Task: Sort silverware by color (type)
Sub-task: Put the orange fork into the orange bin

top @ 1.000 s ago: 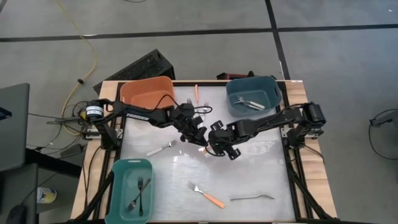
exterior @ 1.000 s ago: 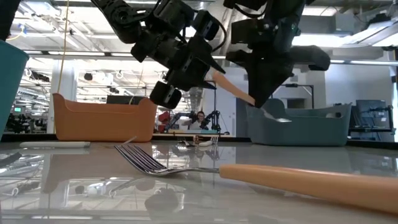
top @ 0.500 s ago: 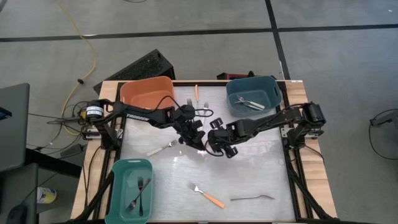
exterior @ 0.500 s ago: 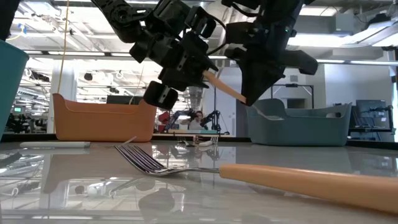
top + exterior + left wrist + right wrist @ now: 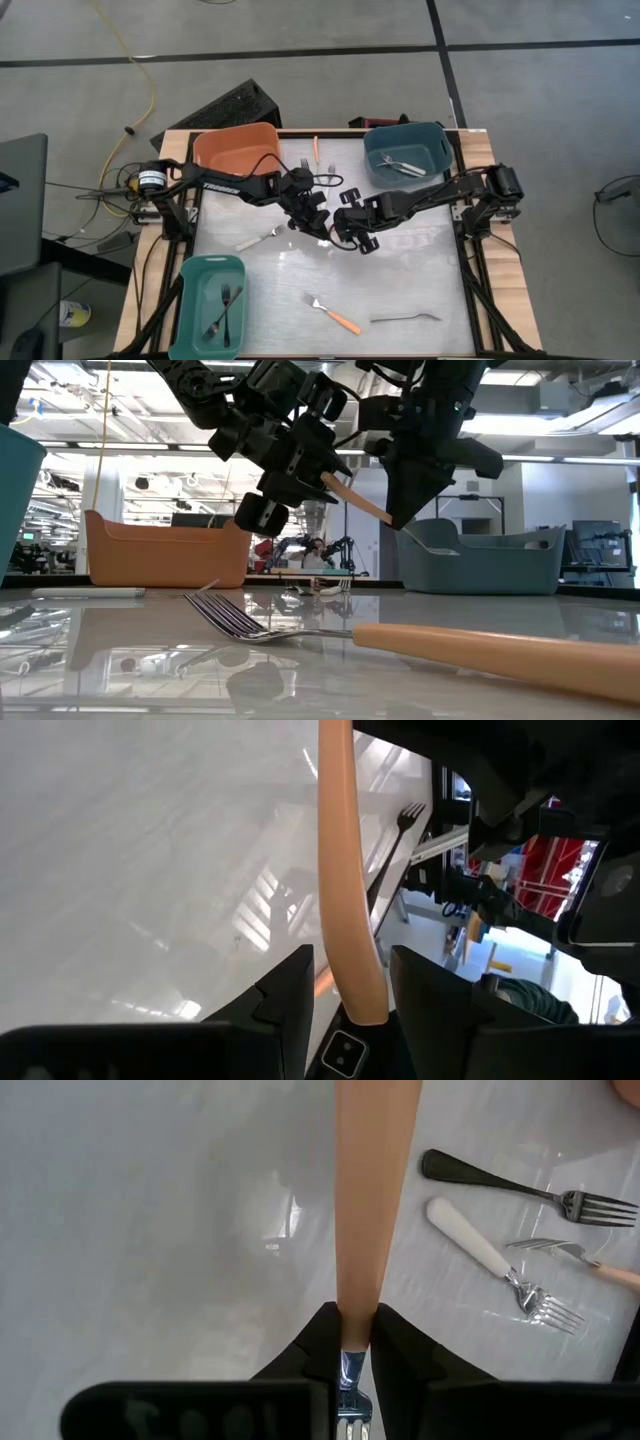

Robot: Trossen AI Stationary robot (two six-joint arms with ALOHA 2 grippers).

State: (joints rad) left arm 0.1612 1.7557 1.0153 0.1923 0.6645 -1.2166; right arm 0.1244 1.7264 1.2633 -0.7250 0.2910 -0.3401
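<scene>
An orange-handled fork (image 5: 362, 500) hangs above the middle of the table between my two grippers. My left gripper (image 5: 318, 220) is part open around its handle end, and my right gripper (image 5: 341, 231) is shut on it where the handle meets the metal neck. On the table lie a white-handled fork (image 5: 260, 238), an orange-handled fork (image 5: 333, 314) and a dark fork (image 5: 405, 318) near the front. More forks (image 5: 316, 150) lie at the far edge. My left gripper has the free end of the orange handle (image 5: 356, 982) between its two fingers, which lie along the handle and slant down. The fork is clear of the table. My right gripper pinches the fork where the orange handle ends at the metal neck (image 5: 356, 1330), coming from above. The tines (image 5: 350, 1415) point back between its fingers. In the low view the handle slopes up toward the left gripper.
An orange bin (image 5: 235, 150) stands far left, and a blue bin (image 5: 405, 150) with silver forks far right. A green bin (image 5: 213, 300) with black forks is near left. In the right wrist view a black fork (image 5: 520, 1185) and a white-handled one (image 5: 490, 1260) lie together.
Both grippers have kept their places, the right still shut on the fork and the left still part open around its handle end. My right wrist has rolled a little, and the fork's handle has shifted slightly with it, still clear of the table.
</scene>
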